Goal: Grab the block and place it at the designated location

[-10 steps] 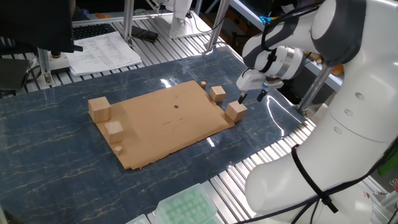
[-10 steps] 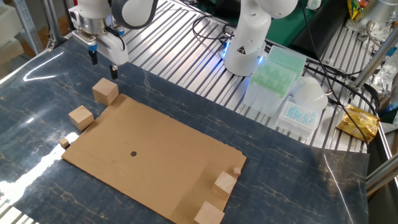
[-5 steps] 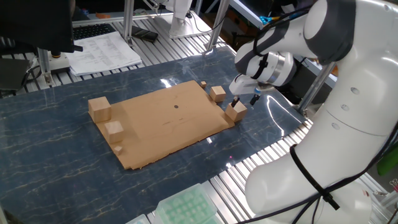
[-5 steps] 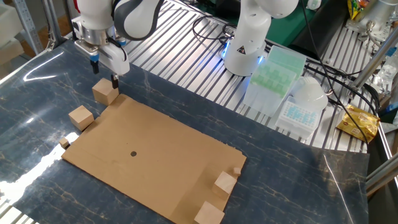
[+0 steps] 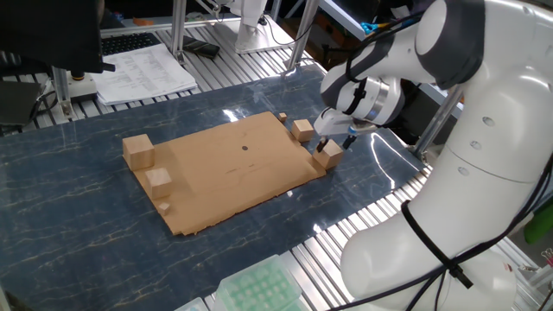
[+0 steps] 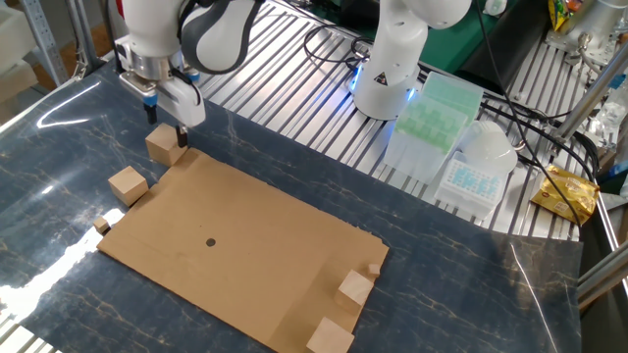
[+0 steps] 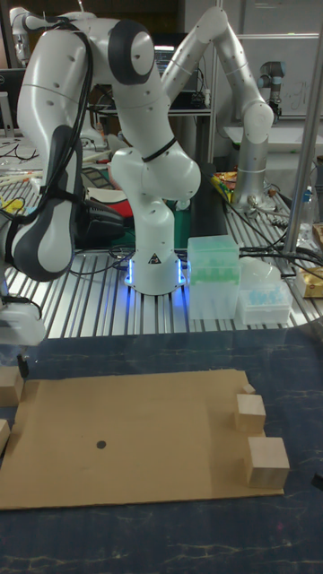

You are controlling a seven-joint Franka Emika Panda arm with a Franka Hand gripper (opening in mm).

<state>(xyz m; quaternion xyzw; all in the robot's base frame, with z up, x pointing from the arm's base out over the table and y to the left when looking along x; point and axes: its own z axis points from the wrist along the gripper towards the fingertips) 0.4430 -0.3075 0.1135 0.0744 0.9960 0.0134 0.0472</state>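
The plain light-brown wooden block (image 6: 164, 146) is seen on the dark blue marbled tabletop (image 6: 59, 157), just beside the brown cardboard sheet (image 6: 265, 245). It is straddled by the released gripper (image 6: 165, 124), not gripped.

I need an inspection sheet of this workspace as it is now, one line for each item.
Surface: dark blue marbled tabletop, with glare patches.
Job's things: block off the corner of the cardboard sheet; black dot bare.
Clutter: smaller cube and chip beside the sheet; two cubes and a chip at the far end.
Gripper: gripper lowered over the block, a finger on either side, not visibly clamped.
Cables: black cables behind the robot base.
Surroundings: green rack, papers, second robot arm.
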